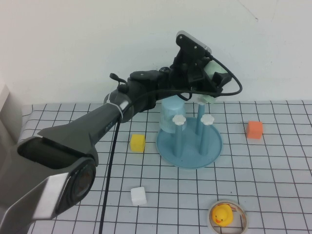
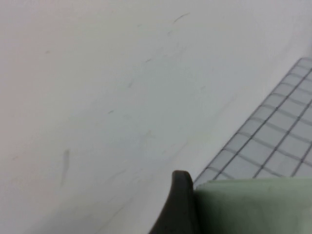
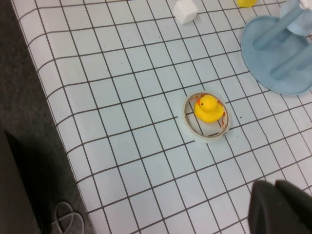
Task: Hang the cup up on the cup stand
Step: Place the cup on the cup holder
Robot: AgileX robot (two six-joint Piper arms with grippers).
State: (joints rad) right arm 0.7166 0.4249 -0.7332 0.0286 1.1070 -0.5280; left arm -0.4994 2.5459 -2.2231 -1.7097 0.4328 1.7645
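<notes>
The pale mint-green cup (image 1: 213, 74) is held in the air above the back of the cup stand (image 1: 212, 146), with my left gripper (image 1: 208, 80) shut on it. The left wrist view shows the cup (image 2: 253, 207) pressed against one dark finger (image 2: 179, 204), with the white wall behind. The stand is a blue dish with upright pegs topped by white flower knobs (image 1: 208, 118). Its base also shows in the right wrist view (image 3: 273, 73). My right gripper (image 3: 280, 207) hovers high over the grid mat near the table's front, shut and empty. It is out of the high view.
A light blue cup (image 1: 170, 114) sits upside down on the stand's back-left peg. A yellow block (image 1: 137, 143), a white block (image 1: 138, 195) and an orange block (image 1: 254, 129) lie on the mat. A yellow duck (image 1: 223, 214) sits inside a round ring (image 3: 187, 122).
</notes>
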